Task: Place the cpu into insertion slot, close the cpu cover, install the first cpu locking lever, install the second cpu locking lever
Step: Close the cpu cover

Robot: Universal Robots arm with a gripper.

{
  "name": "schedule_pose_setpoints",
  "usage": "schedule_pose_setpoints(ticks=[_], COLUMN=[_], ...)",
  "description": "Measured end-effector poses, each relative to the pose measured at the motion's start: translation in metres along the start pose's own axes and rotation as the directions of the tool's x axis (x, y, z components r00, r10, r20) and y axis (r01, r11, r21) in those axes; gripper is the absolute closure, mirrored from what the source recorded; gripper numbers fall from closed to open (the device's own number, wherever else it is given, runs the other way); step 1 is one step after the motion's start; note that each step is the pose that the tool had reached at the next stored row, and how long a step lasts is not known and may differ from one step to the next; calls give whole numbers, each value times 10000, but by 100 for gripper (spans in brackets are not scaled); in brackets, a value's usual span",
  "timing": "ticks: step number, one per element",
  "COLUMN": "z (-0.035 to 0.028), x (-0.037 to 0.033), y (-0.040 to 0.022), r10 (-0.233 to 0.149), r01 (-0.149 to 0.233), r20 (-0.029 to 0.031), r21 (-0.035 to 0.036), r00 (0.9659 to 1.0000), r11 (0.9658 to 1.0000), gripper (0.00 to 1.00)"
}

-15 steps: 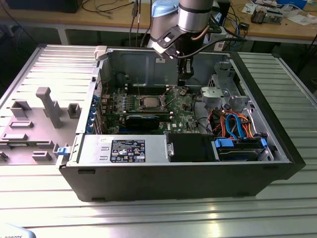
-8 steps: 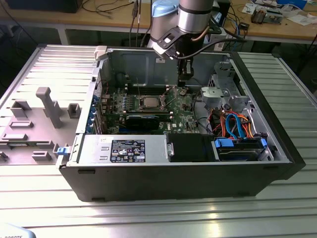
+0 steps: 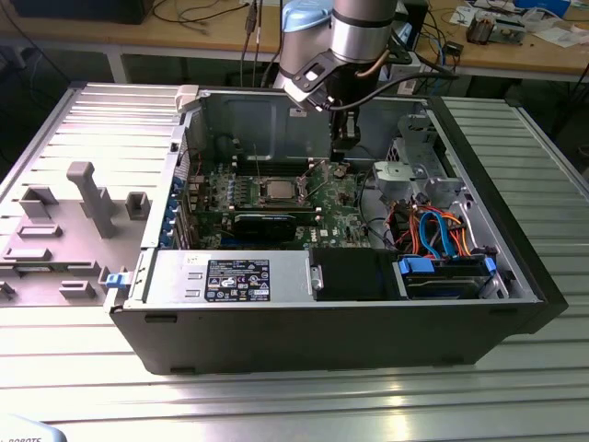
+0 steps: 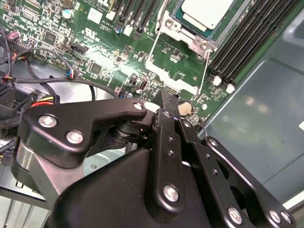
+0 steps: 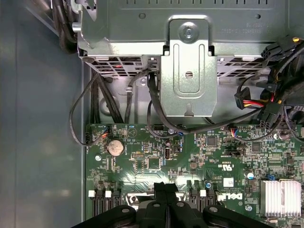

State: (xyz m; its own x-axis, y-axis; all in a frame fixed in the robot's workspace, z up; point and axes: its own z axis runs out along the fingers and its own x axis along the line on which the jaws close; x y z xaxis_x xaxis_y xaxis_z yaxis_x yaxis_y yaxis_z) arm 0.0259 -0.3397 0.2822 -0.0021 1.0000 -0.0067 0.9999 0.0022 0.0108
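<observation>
The cpu [image 4: 206, 12] shows its dull silver top, lying flat in the insertion slot [image 3: 296, 192] on the green board; it is also seen in the exterior view as the cpu [image 3: 279, 190]. The cpu cover [image 4: 195, 38] is swung open to the side of the socket. Thin wire levers [image 4: 205, 71] run beside the socket; I cannot tell whether they are latched. My gripper [image 3: 339, 164] hangs over the board to the exterior view's right of the socket. Its black fingers [image 4: 166, 109] are shut with nothing between them. In the first wrist view my gripper [image 5: 166, 186] points at the board edge.
The open computer case [image 3: 515, 239] lies on a ribbed metal table. A silver drive cage [image 5: 187, 76] with black cables, a coin cell [image 5: 115, 147] and a heatsink [image 5: 280, 197] are close. Long black memory slots [image 4: 251, 42] flank the socket. Grey fixture blocks [image 3: 83, 198] stand outside the case.
</observation>
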Motion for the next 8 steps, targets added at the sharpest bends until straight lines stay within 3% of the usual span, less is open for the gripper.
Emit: schedule_pose_setpoints(ticks=[8], z=[6], x=[1], y=[12], r10=[-1], r01=[1], r20=[2], r21=[-1], r00=[10000], r11=[10000], gripper=[89])
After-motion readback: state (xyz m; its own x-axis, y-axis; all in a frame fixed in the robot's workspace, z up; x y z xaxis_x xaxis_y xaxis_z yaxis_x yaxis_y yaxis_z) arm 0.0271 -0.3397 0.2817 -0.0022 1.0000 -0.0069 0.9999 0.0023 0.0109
